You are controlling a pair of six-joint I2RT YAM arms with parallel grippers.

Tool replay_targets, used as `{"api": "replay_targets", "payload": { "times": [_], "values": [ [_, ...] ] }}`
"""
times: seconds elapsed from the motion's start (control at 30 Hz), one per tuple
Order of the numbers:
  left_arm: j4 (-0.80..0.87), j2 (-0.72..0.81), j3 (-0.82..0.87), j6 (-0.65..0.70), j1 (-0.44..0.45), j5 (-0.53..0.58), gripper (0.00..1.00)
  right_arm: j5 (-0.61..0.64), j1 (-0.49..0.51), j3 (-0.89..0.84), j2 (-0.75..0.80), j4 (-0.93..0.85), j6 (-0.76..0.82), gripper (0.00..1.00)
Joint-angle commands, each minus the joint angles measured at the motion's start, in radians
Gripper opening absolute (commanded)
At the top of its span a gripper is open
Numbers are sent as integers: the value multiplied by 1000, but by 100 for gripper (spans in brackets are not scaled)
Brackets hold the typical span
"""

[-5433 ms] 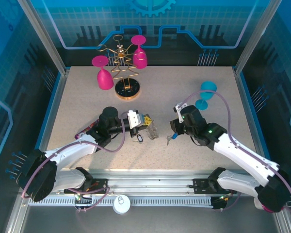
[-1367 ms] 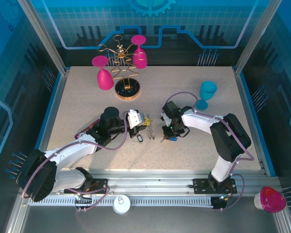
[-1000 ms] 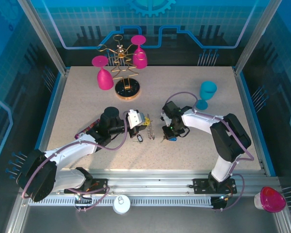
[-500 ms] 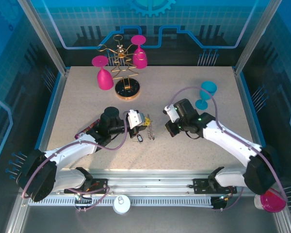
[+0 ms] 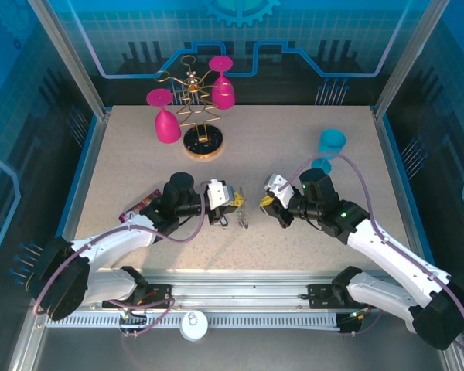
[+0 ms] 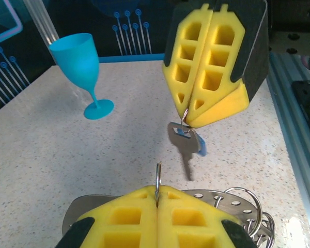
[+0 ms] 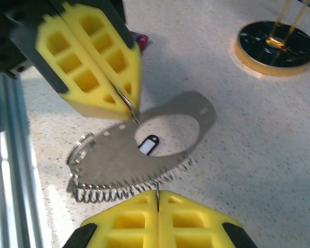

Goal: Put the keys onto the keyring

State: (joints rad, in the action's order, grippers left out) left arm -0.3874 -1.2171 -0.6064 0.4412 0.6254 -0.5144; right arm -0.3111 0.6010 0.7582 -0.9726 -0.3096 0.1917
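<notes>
Item: keyring; grey metal, a flat curved plate with a large oval opening and a row of small holes; a wire coil runs along its lower edge and a bunch of split rings sits at one end; it hangs tilted over the table between the two arms, near the table's middle; whether its lower edge touches the surface cannot be told.
Holder: left gripper; yellow pads pressed fully together, pinching a small wire ring at the keyring's upper edge.
Item: blue-headed key; short silver blade pointing down, blue plastic at the head, dangling from a small ring.
Holder: right gripper; pads closed tight on that ring; it faces the left gripper, near but apart.
Item: oval-headed key; dark rim, pale centre; lying on the table, seen through the keyring's opening.
Others: blue goblet, upright; black-and-gold rack base, well apart.
</notes>
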Motion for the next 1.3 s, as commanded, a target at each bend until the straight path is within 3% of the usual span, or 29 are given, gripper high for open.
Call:
{"api": "replay_targets", "payload": {
  "times": [0.0, 0.5, 1.27],
  "values": [
    [15, -5, -45, 31, 25, -35, 0, -127, -2, 10, 12, 43, 53, 0],
    [19, -1, -46, 72, 52, 33, 0, -223, 9, 38, -44, 79, 75, 0],
    [21, 17, -20, 168, 66, 1, 0, -62, -22, 62, -113, 106, -70, 0]
  ]
}}
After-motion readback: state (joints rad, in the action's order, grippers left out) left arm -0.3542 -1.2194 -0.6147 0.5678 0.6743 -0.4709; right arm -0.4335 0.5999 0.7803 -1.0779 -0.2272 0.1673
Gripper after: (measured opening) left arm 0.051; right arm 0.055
